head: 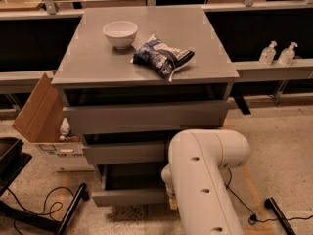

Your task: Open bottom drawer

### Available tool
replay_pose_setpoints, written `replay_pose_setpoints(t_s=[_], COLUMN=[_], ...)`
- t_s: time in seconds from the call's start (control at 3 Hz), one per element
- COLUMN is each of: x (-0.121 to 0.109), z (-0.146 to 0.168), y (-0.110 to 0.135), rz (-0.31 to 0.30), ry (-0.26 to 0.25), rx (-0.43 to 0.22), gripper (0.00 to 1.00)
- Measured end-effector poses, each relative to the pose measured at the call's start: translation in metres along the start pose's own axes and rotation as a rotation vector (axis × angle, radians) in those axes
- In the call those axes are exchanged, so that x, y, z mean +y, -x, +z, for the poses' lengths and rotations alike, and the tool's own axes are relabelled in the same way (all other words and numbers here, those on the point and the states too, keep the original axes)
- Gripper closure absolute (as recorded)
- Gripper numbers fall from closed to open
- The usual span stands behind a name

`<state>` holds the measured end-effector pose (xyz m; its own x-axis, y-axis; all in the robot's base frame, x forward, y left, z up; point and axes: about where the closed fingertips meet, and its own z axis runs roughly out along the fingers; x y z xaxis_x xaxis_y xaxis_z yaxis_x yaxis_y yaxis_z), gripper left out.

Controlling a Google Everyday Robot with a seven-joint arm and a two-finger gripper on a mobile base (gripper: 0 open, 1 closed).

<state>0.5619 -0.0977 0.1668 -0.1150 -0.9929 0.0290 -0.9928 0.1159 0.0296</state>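
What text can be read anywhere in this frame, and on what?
On the chip bag: print too blurred to read.
On the cardboard box: dark lettering, too blurred to read.
On the bottom drawer: none.
The gripper is mostly hidden behind the white arm, low before the cabinet.

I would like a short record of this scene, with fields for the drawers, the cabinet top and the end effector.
bottom drawer: partly pulled out, interior showing
cabinet top: white bowl, blue snack bag beside it
end effector: mostly hidden behind the white arm, at the bottom drawer's front
floor left: open cardboard box
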Motion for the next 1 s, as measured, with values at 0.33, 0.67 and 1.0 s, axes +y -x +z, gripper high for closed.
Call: replay_pose_setpoints(t_s=[0.33,0.67,1.0], x=[0.018,0.05,0.082], z=[-0.011,-0.028,-0.036], y=[0.007,0.013,0.012], rz=[-0.008,0.015,0.055], ry=[0.049,0.068,0.082], rx=[0.06,0.106,0.104], gripper=[0.64,0.88,1.0])
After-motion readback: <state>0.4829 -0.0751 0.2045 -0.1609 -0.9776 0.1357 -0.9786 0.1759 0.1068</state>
